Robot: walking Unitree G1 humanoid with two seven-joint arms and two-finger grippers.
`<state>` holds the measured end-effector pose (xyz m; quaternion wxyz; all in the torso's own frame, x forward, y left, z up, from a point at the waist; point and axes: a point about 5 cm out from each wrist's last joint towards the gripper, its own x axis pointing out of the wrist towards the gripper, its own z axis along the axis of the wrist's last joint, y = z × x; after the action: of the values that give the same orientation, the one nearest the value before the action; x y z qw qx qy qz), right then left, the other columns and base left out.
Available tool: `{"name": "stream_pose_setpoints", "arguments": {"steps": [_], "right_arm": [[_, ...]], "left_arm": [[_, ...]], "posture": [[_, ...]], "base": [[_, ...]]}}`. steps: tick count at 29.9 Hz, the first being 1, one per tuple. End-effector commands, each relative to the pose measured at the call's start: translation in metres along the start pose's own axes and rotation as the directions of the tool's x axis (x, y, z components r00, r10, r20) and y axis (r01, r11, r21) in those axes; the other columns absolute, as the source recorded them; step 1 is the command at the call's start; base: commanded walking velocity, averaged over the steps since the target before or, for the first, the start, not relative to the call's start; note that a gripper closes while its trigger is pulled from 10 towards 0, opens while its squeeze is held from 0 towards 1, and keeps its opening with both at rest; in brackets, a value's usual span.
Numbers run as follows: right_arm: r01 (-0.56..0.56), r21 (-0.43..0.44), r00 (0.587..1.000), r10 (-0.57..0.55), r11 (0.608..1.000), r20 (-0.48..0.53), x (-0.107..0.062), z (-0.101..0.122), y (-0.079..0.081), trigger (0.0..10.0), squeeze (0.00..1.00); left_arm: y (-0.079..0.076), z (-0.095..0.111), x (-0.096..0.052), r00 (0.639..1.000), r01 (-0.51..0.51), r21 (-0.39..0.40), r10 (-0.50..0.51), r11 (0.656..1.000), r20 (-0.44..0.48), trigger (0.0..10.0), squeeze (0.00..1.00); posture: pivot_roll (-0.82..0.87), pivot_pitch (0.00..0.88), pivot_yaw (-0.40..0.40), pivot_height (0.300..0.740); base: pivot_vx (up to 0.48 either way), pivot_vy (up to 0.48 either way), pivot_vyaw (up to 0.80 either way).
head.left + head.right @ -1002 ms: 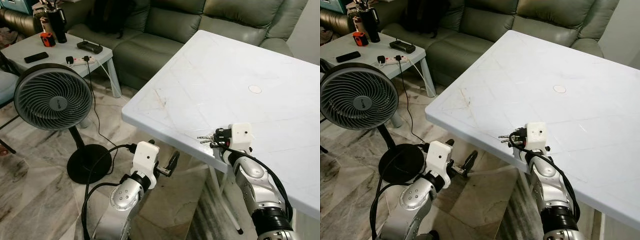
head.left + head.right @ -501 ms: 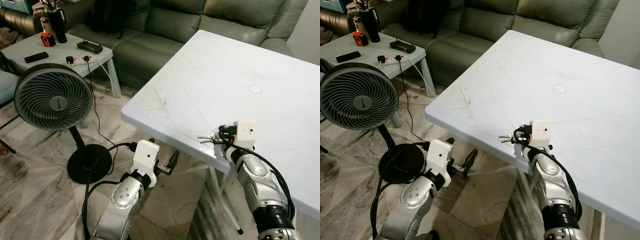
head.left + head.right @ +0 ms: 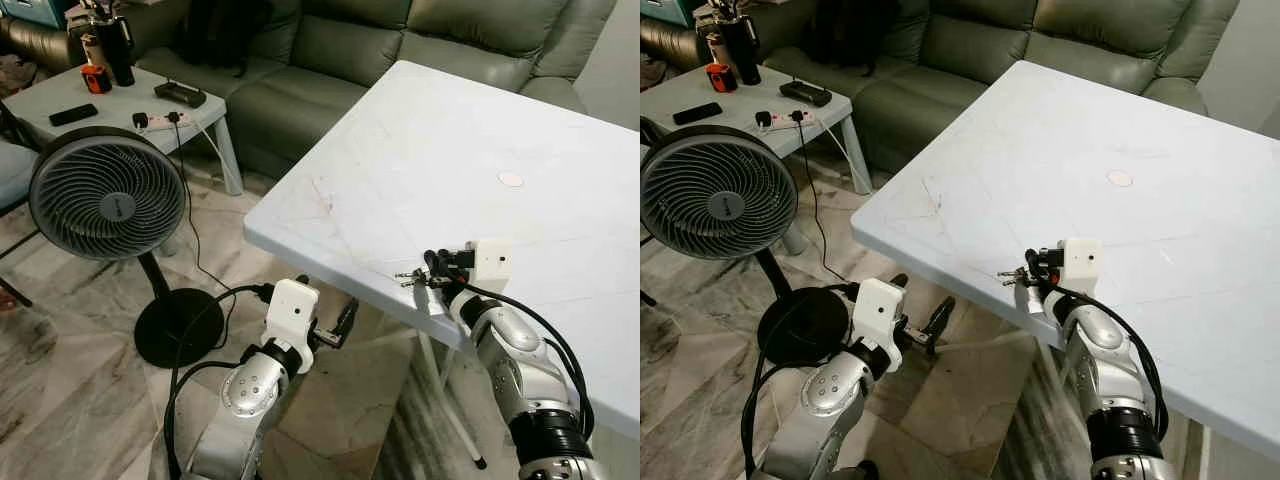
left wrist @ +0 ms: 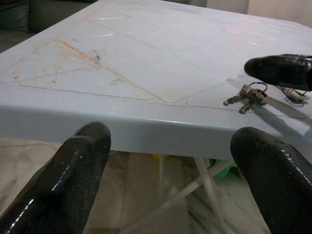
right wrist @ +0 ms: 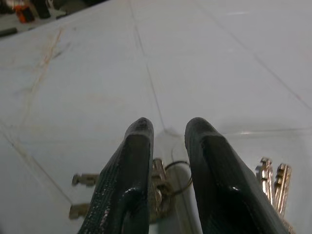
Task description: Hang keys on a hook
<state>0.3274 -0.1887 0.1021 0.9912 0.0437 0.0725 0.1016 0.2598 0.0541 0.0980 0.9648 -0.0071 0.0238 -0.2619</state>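
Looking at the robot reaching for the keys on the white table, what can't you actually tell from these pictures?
- Right wrist view: the black fingers cover the middle of the silver key bunch, so contact is unclear.
- Eye views: the right gripper is too small to judge its grip.
- White plastic table: right side cut off by the frame.

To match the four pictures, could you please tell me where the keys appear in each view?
Left eye: keys at the white table's near edge, by the right end effector.
Right eye: keys on that same edge.
Left wrist: keys on the tabletop, right of centre.
Right wrist: keys beneath the black fingers.
Shared landmark: the table edge.
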Motion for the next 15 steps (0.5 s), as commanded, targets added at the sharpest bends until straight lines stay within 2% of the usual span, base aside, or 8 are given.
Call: {"name": "stream_pose_setpoints", "arguments": {"steps": [1,5,6,15], "right_arm": [[0.013,-0.025,1.0,-0.014,1.0,-0.014,-0.0029,-0.0007,-0.0032,10.0,0.0],[0.023,-0.029,0.999,-0.023,0.999,-0.026,-0.0036,-0.002,-0.0054,10.0,0.0],[0.024,-0.02,0.999,-0.024,1.0,-0.028,-0.0036,-0.0021,-0.007,10.0,1.0],[0.012,0.013,1.0,-0.011,1.0,-0.021,-0.0042,0.0002,-0.0092,10.0,1.0]], "left_arm": [[-0.0065,0.0013,0.0039,1.0,0.021,-0.003,-0.021,1.0,0.008,10.0,0.0],[-0.0066,0.001,0.0039,1.0,0.022,-0.003,-0.022,1.0,0.008,10.0,0.0],[-0.0069,0.0012,0.0042,1.0,0.022,-0.004,-0.022,1.0,0.01,10.0,0.0],[-0.0065,0.0016,0.0055,1.0,0.022,-0.002,-0.022,1.0,0.011,10.0,0.0]], "posture": [[0.05,0.089,-0.042,0.74],[0.05,0.084,-0.043,0.74],[0.05,0.084,-0.043,0.74],[0.05,0.09,-0.044,0.74]], "base": [[0.0,0.0,0.0],[0.0,0.0,0.0],[0.0,0.0,0.0],[0.0,0.0,0.0]]}}
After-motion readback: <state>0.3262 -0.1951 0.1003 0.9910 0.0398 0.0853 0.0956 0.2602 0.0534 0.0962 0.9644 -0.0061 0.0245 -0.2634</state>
